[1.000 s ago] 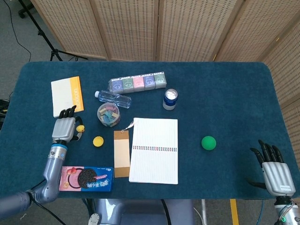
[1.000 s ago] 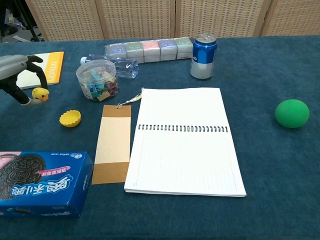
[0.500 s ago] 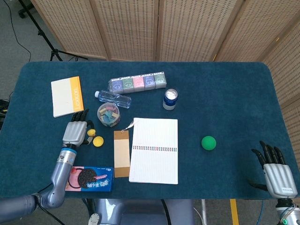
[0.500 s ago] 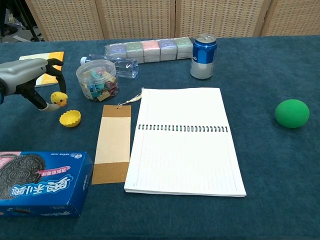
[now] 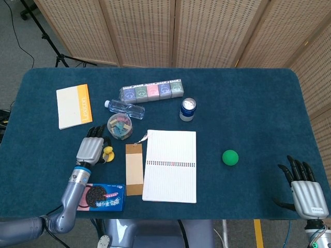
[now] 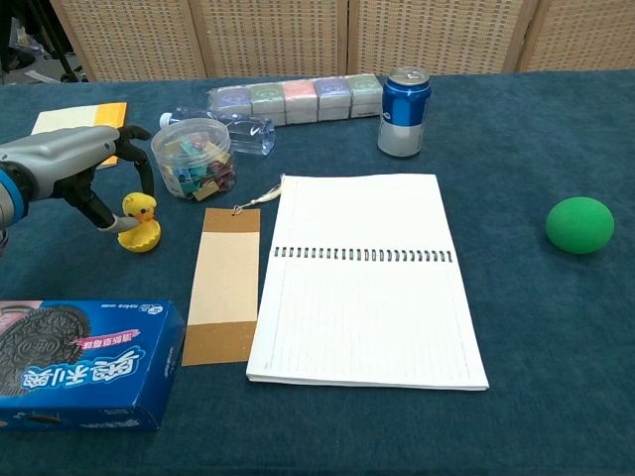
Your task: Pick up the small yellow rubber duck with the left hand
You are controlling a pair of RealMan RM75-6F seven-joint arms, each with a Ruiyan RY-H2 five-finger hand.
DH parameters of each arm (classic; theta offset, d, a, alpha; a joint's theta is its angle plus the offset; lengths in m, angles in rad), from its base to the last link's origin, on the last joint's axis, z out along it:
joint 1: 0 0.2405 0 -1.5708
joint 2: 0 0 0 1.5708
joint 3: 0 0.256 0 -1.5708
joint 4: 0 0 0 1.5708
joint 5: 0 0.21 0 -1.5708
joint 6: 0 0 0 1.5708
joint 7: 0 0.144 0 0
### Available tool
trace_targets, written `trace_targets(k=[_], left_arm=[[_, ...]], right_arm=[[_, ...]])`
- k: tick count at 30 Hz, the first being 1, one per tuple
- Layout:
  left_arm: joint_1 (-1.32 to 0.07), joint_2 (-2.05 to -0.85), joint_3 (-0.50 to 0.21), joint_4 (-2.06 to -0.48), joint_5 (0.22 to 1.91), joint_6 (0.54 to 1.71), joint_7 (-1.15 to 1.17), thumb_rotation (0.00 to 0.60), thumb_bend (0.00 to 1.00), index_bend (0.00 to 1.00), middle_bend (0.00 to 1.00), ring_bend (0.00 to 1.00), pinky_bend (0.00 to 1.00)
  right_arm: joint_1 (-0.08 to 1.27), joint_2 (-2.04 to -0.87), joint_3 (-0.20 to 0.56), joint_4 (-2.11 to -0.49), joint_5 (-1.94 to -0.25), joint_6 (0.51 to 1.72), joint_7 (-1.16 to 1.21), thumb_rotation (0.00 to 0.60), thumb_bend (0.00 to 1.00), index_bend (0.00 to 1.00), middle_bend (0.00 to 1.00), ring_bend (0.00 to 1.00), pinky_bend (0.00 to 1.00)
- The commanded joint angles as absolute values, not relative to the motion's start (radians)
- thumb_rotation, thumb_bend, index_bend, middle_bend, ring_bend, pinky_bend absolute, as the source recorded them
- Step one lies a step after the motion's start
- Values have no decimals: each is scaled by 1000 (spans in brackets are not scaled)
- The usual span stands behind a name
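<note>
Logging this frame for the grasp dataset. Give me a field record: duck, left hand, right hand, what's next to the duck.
duck: small yellow rubber duck, upright, sitting in or right against the yellow cup; which one is unclear
left hand: left hand arched over the duck, fingers curled at it; firm grip cannot be confirmed
right hand: right hand at the table's near right corner, fingers spread, holding nothing
neighbours: clip jar just behind, cookie box in front, brown card to the right

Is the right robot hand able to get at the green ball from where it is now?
Probably yes: the right robot hand is open at the table's near right corner, and only bare cloth lies between it and the green ball.
</note>
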State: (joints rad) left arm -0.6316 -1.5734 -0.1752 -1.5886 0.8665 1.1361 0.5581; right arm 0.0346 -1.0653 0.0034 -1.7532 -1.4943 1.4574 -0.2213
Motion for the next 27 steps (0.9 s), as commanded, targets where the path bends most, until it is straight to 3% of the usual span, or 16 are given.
trace_targets(k=[1,27], left_arm=[[-633,-1572,-171,-1594,868,1131,557,600,303,505,0,0,0],[-651,-1548,-147,-1639,795,1127,624,600,258,498,0,0,0]], right_arm=[[34,-1065,4,-1754,-1494,1458,-222,600,0,157,0,0,16],[32,-1066,9,-1752,-1494,1460,-220,600,0,157,0,0,16]])
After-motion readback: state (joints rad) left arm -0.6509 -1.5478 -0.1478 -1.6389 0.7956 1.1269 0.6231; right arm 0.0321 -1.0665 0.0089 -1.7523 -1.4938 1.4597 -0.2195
